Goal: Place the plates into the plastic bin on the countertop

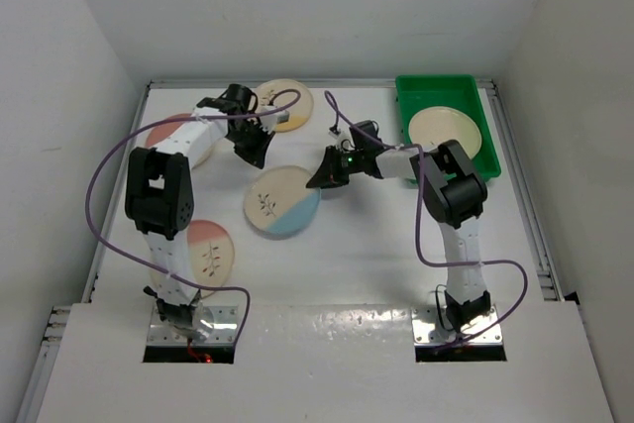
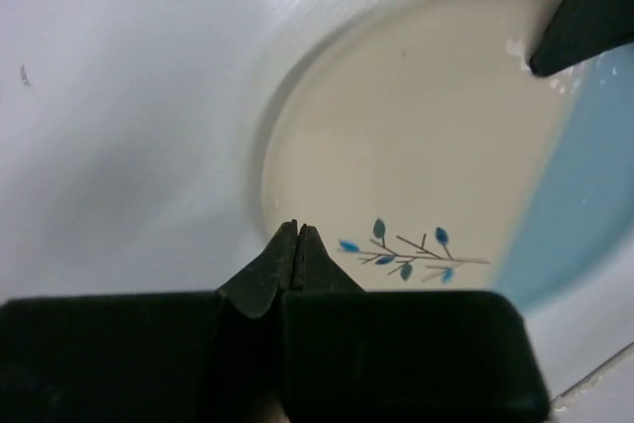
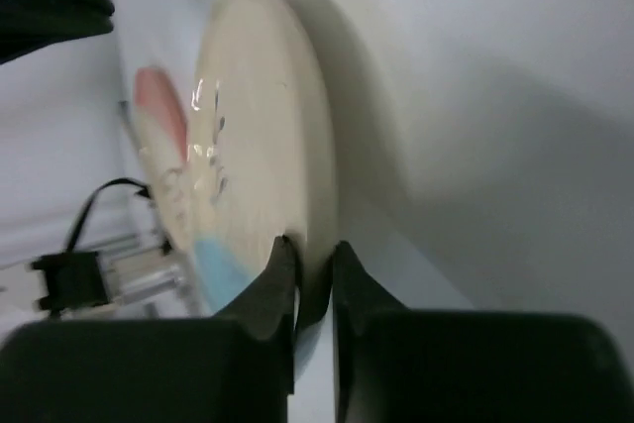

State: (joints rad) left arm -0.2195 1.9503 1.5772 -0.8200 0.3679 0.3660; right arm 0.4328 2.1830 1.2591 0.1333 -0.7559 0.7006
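Note:
A cream plate with a blue section (image 1: 282,201) lies mid-table. My right gripper (image 1: 322,177) is shut on its right rim; in the right wrist view (image 3: 312,250) the fingers pinch the rim of that plate (image 3: 258,116), one on each side. My left gripper (image 1: 253,151) is shut and empty, its tip (image 2: 298,230) hovering just over the rim of the same plate (image 2: 426,136). The green plastic bin (image 1: 404,106) stands at the back right and holds one cream plate (image 1: 446,131).
A pink-section plate (image 1: 203,250) lies at the front left. Another pink one (image 1: 168,136) is partly hidden under the left arm. A yellowish plate (image 1: 289,101) lies at the back. White walls surround the countertop (image 1: 367,245). Purple cables loop off both arms.

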